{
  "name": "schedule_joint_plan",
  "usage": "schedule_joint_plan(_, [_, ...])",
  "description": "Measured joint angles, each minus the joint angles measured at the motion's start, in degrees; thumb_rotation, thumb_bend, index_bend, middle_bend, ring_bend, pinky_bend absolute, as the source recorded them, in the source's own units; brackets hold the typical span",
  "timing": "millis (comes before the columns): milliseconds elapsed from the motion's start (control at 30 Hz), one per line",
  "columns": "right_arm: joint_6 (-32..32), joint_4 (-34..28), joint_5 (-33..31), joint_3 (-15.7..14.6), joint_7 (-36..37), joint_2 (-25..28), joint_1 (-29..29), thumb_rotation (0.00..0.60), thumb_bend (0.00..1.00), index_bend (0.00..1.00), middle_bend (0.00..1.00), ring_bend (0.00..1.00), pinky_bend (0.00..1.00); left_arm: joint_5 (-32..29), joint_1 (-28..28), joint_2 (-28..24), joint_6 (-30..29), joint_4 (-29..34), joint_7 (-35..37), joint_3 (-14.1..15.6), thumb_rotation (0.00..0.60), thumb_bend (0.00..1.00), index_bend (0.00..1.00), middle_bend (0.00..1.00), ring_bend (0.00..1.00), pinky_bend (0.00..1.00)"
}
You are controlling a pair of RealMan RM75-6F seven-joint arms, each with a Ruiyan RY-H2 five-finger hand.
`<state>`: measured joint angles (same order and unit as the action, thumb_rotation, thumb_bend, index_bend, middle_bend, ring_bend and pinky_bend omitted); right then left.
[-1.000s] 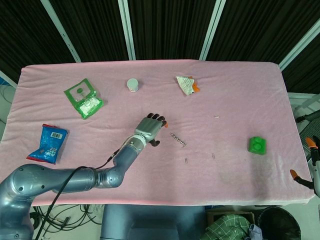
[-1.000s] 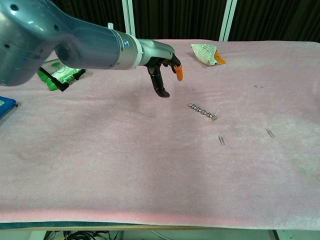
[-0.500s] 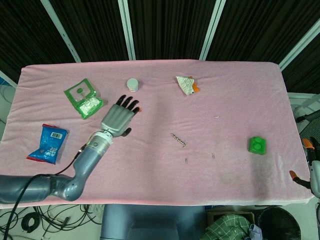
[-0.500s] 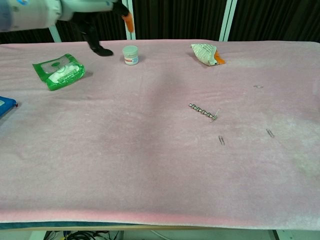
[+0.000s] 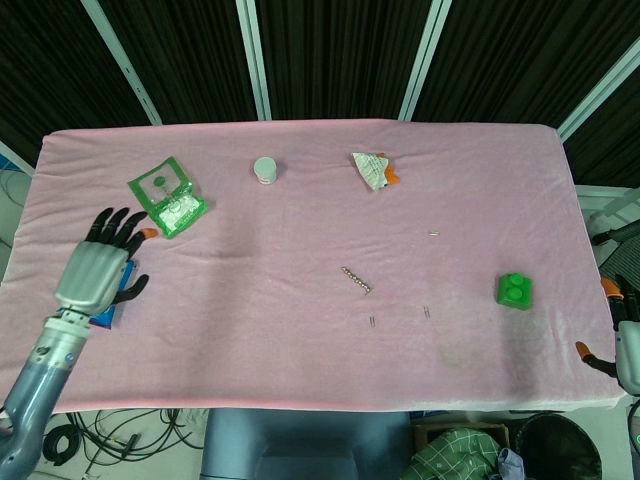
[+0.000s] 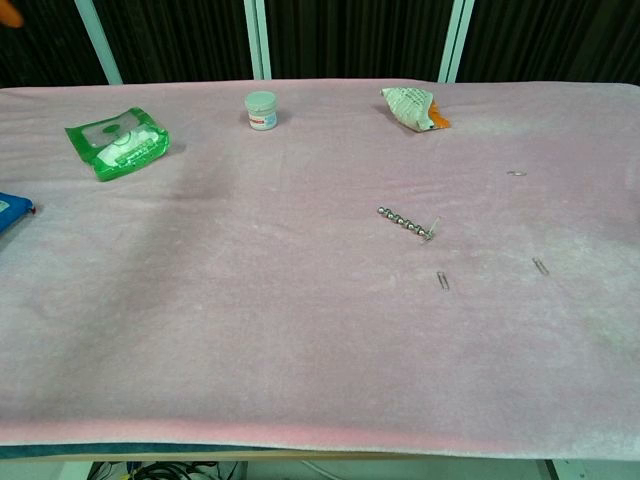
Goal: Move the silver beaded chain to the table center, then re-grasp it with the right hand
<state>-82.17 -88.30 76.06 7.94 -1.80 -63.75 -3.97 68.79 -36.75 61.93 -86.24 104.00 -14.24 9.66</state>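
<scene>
The silver beaded chain [image 5: 356,280] is a short row of shiny little balls. In the head view it lies flat on the soft pink table cloth [image 5: 300,330], far to the right of the left hand [image 5: 95,272]. That grey metal hand hangs over the table's left edge, above a blue packet [image 5: 112,310], with its dark fingers spread wide and nothing in them. The right hand [image 5: 625,345] peeks in at the far right edge; I cannot tell how it is held.

In the chest view no whole hand shows. The chain [image 6: 405,222] lies slanted, with a small paper clip [image 6: 442,281] just below it.
</scene>
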Motion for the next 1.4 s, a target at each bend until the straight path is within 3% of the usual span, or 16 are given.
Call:
schedule_joint_plan(233, [0.32,-0.40,0.08,-0.25,-0.44,0.06,-0.07,0.600,0.12,0.00,0.00,0.08,0.22,4.66,12.50,0.37,-8.15,-5.94,8.39,2.64,0.600,0.30,0.24,0.08,0.00,0.00])
schedule_joint_plan(500, [-0.02,-1.66,0.62,-0.50,-0.23,0.57,0.13,0.600,0.12,0.00,0.00,0.08,0.22,6.69,18.93,0.03,-8.24,-6.55,10.36,4.38,0.600,0.30,0.24,0.08,0.00,0.00])
schedule_joint_plan(733, [0.02,-5.31,1.37,-1.03,0.48,2.07,0.46,0.600,0.12,0.00,0.00,0.06,0.22,6.80,21.35,-0.10,-8.43,-7.93,15.05,2.68,0.600,0.30,0.23,0.09,0.00,0.00])
schedule_joint_plan(1000, [5.22,-14.51,1.62,0.05,1.46,8.62,-2.57,0.600,0.12,0.00,0.00,0.03,0.21,7.17,24.78,-0.66,-9.70,-10.34,20.53,0.17,0.600,0.30,0.23,0.09,0.00,0.00])
schedule_joint_plan(1200, [14.77,-23.95,-7.04,3.62,1.38,13.19,-8.66,0.600,0.12,0.00,0.00,0.03,0.21,7.42,25.37,-1.18,-8.09,-10.42,20.53,-1.31,0.600,0.30,0.23,0.08,0.00,0.00])
schedule_joint_plan(1400, [22.39,-27.67,-21.66,6.63,-4.50,12.22,-18.02,0.600,0.12,0.10,0.00,0.03,0.21,9.10,26.03,-1.13,-7.74,-10.55,20.55,-2.00,0.600,0.30,0.23,0.07,0.00,0.00])
